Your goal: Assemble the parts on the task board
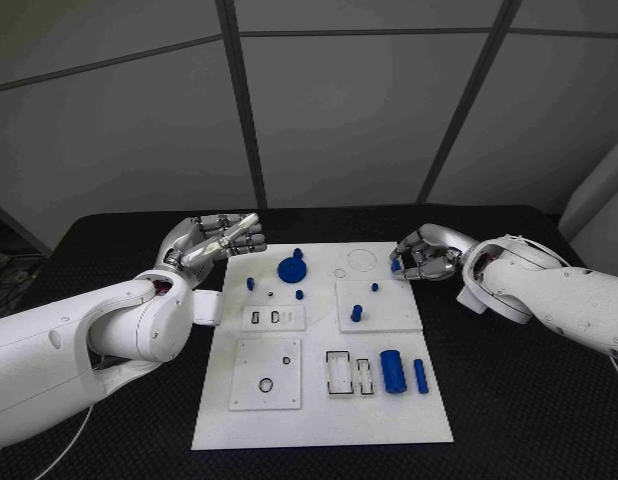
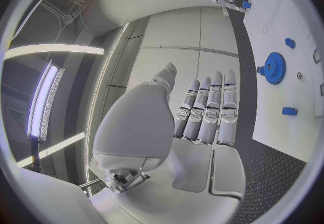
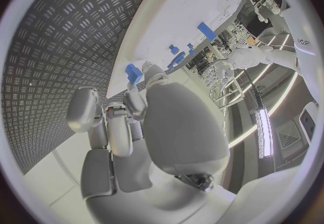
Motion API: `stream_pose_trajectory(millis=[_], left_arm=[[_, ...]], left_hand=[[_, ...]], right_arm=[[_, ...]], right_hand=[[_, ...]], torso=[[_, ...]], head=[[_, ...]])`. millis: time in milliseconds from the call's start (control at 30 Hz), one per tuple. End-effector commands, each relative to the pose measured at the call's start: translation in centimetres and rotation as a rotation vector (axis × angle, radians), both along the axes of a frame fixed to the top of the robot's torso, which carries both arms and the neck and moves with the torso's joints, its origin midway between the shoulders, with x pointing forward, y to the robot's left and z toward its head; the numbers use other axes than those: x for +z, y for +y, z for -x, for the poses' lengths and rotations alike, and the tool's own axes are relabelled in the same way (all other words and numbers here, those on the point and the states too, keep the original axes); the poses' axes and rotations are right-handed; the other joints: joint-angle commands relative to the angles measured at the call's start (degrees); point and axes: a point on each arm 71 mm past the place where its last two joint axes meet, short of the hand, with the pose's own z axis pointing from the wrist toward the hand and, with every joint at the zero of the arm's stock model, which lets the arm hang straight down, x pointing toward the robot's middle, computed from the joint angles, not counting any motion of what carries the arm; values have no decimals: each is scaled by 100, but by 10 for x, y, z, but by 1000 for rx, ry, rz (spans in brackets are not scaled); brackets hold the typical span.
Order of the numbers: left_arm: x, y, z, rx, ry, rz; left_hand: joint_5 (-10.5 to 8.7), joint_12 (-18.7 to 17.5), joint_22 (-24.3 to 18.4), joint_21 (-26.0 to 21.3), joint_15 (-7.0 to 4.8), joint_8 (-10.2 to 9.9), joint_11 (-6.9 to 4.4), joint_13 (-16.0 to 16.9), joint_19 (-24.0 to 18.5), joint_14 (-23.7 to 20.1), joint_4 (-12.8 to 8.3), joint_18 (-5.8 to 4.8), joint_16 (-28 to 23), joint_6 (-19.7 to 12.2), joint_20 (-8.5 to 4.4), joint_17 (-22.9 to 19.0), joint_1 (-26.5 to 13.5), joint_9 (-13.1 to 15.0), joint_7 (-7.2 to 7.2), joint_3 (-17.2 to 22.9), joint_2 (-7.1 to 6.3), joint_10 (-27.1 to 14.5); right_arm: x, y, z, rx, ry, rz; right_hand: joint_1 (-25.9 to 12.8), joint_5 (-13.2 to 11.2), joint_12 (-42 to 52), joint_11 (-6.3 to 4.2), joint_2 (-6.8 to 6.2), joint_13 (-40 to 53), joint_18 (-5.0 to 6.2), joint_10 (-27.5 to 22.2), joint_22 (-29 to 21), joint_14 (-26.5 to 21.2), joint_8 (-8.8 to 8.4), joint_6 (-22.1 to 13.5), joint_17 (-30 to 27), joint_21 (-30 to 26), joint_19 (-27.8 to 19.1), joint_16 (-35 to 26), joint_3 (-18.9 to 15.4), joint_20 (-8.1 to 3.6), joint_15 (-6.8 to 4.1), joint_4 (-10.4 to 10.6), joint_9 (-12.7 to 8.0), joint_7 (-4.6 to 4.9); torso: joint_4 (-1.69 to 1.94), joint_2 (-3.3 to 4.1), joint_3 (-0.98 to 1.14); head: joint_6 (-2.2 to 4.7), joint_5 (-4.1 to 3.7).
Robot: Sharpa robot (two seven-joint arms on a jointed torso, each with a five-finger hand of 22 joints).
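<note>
Head view: the white task board [image 1: 324, 420] lies in the middle of the black tabletop [image 1: 540, 420], its long sides running from the near edge toward the far edge. On its near half sit a raised white plate [image 1: 267, 372] with an oval slot, then 2 rectangular black-rimmed slots [image 1: 350, 373], a thick blue cylinder [image 1: 393, 371] lying on its side and a thinner blue rod [image 1: 420, 375] just beside it toward the right edge. Further back, a small plate [image 1: 275, 318] carries 2 small slots, and a square plate [image 1: 373, 304] bears a short blue peg [image 1: 355, 313] and a smaller blue stud [image 1: 374, 287]. Toward the far edge of the board lie a blue gear [image 1: 292, 268], 2 small blue pegs [image 1: 250, 284] near it, and 2 faint rings [image 1: 363, 260].

The left hand [image 1: 217, 240] hovers over the far left corner of the board, fingers straight and side by side, holding nothing; the left wrist view shows the same flat hand [image 2: 202, 113] with the gear [image 2: 275, 67] beyond it.

The right hand [image 1: 427, 253] is at the far right edge of the board, fingers curled in around a small blue part [image 1: 396, 266]; the right wrist view shows a blue piece [image 3: 134, 73] at its fingertips [image 3: 138, 100].

No writing can be read on the board or parts.
</note>
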Motion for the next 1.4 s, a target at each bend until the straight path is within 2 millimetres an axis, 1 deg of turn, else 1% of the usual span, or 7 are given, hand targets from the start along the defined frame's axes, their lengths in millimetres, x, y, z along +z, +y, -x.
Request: stream_pose_trajectory(millis=[33,100,200,600,867,1167,1400], left_arm=[[2,-2,0,-14,-12,0],[2,-2,0,-14,-12,0],[2,-2,0,-14,-12,0],[1,-2,0,-14,-10,0],[1,-2,0,-15,-9,0],[1,-2,0,-16,-7,0],[1,-2,0,-16,-6,0]], left_hand=[[-17,-18,-6,-34,20,-38,14,0,-13,-12,-35,-118,-32,39,25,-6,8,-6,13,-5,59,38],[-17,-18,-6,-34,20,-38,14,0,-13,-12,-35,-118,-32,39,25,-6,8,-6,13,-5,59,38],[-17,-18,-6,-34,20,-38,14,0,-13,-12,-35,-118,-32,39,25,-6,8,-6,13,-5,59,38],[-17,-18,-6,-34,20,-38,14,0,-13,-12,-35,-118,-32,39,25,-6,8,-6,13,-5,59,38],[-17,-25,-9,-38,20,-44,15,0,-16,-9,-42,-117,-40,42,26,-7,8,-6,15,-8,66,41],[-17,-25,-9,-38,20,-44,15,0,-16,-9,-42,-117,-40,42,26,-7,8,-6,15,-8,66,41],[-17,-25,-9,-38,20,-44,15,0,-16,-9,-42,-117,-40,42,26,-7,8,-6,15,-8,66,41]], right_arm=[[-1,1,0,9,6,15],[-1,1,-1,7,6,17],[-1,1,-1,4,4,18],[-2,1,-2,-3,4,21],[-2,1,-3,-12,0,28],[-2,2,-4,-20,-10,26],[0,5,-5,-31,-33,19]], right_hand=[[30,36,39,1,31,11,-34,49,9,565,24,54,1387,-4,23,17,-8,-36,-6,-42,5,-10],[36,38,44,1,50,18,-36,56,17,567,32,89,1395,0,30,20,0,-37,-6,-49,7,-9],[43,40,56,1,73,36,-38,72,28,568,40,128,1399,6,38,21,10,-38,-6,-56,8,-7],[75,47,77,-9,164,68,-45,102,65,574,64,274,1421,26,65,31,65,-43,-12,-90,7,-16],[86,32,88,-19,194,84,-50,118,90,577,81,345,1434,40,82,37,88,-48,-20,-105,8,-28],[93,31,130,-57,271,144,-55,177,125,580,138,519,1447,59,106,42,143,-71,-49,-126,16,-74],[115,52,184,-122,376,221,-65,254,179,588,221,716,1476,88,142,55,223,-112,-101,-161,35,-150]], torso=[[1,2,-3],[2,-1,-6],[0,0,-1],[-3,-3,-1],[-6,-2,-1],[0,1,-4],[2,-2,-3]], head=[[-11,-1],[-14,-3],[-14,4],[-11,-1],[-5,-10],[-12,-15],[-28,-14]])
